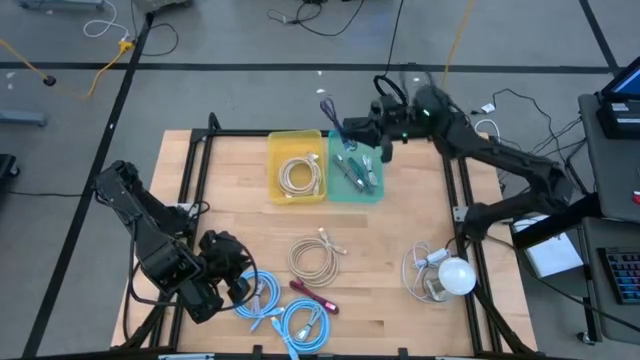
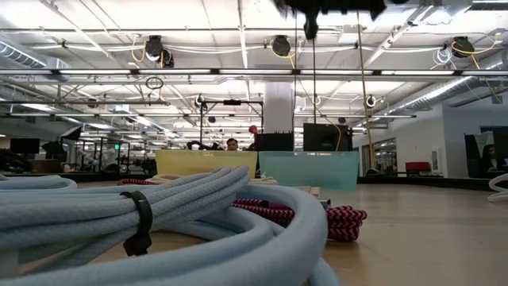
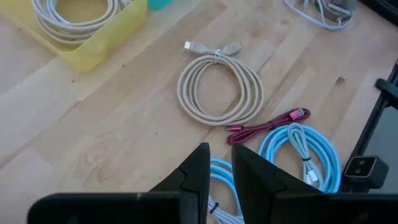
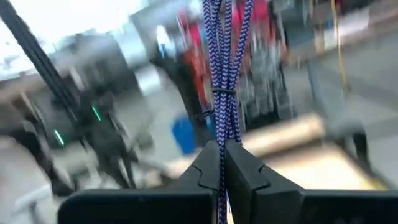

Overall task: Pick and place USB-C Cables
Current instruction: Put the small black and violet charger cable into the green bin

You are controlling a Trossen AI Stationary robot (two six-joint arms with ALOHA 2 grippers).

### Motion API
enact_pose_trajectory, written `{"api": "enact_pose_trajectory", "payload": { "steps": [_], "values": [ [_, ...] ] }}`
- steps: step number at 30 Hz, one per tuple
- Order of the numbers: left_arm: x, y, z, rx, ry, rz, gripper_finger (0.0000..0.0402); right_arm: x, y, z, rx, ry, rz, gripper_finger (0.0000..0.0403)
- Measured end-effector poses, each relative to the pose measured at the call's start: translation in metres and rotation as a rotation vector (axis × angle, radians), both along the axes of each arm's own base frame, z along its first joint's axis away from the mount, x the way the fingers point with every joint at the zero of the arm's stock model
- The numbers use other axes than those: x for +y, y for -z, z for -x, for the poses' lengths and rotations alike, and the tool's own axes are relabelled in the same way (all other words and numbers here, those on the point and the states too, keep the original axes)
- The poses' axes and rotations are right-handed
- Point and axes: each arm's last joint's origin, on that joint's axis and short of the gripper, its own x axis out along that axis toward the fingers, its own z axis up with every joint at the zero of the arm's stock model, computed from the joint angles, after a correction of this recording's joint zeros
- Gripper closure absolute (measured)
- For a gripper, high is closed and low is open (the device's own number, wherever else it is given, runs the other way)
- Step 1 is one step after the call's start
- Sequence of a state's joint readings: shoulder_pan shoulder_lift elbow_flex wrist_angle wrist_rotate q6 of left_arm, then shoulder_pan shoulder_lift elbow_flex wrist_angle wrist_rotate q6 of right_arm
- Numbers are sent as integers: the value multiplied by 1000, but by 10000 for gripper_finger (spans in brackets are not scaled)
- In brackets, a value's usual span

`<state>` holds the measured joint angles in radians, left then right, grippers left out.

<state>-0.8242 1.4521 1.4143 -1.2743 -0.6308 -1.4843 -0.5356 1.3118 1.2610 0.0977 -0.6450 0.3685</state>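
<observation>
My right gripper (image 1: 345,128) is high over the far rim of the teal bin (image 1: 376,192), shut on a short purple cable (image 1: 328,108). My left gripper (image 1: 240,285) hovers near the table's near left corner. Its fingers are slightly apart over a light blue coil (image 1: 258,295); whether they touch it does not show. A second light blue coil (image 1: 303,325), a maroon cable (image 1: 313,295) and a beige coil (image 1: 315,255) lie flat on the table. The yellow bin (image 1: 275,150) holds a pale coil (image 1: 298,175). Short cables lie in the teal bin. My right gripper (image 4: 222,144) pinches the purple cable, a folded bundle of strands (image 4: 224,118), between its two fingers. The bundle runs on straight past the fingertips, with a thin tie around it (image 4: 222,92). It is lifted clear of the table and bins.
A clear-white cord with a round white bulb (image 1: 455,275) lies near the table's right edge. A black frame runs along the table's sides. Bare wood shows between the bins and the beige coil. Black and yellow cords run across the floor beyond the far edge.
</observation>
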Motion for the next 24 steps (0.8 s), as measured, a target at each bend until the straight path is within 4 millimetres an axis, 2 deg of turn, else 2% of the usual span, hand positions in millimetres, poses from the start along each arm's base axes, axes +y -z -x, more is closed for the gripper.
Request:
{"api": "enact_pose_trajectory", "payload": {
  "steps": [2, 4, 7, 9, 13, 15, 17, 20, 24],
  "values": [
    [0, 0, 0, -5, -19, 13, 334, -16, 21, 8, 171, 40, -30, 402],
    [0, 0, 0, -10, -36, 26, 335, -25, 44, 21, 400, 154, -26, 402],
    [1, 0, 0, -12, -53, 34, 335, -26, 70, 41, 782, 403, -3, 402],
    [3, 0, -2, -10, -64, 33, 334, -24, 77, 48, 915, 556, -36, 402],
    [9, 0, -7, -5, -77, 20, 335, -7, 69, 50, 896, 710, -146, 402],
    [11, 0, -9, -2, -79, 13, 335, 4, 69, 45, 866, 777, -284, 402],
    [13, 0, -10, 2, -76, 6, 335, 19, 72, 36, 867, 836, -346, 402],
    [15, 0, -12, 6, -77, 0, 335, 41, 82, 16, 876, 879, -339, 402],
    [15, 0, -12, 13, -58, -15, 335, 59, 107, -9, 946, 915, -320, 402]
  ]
}}
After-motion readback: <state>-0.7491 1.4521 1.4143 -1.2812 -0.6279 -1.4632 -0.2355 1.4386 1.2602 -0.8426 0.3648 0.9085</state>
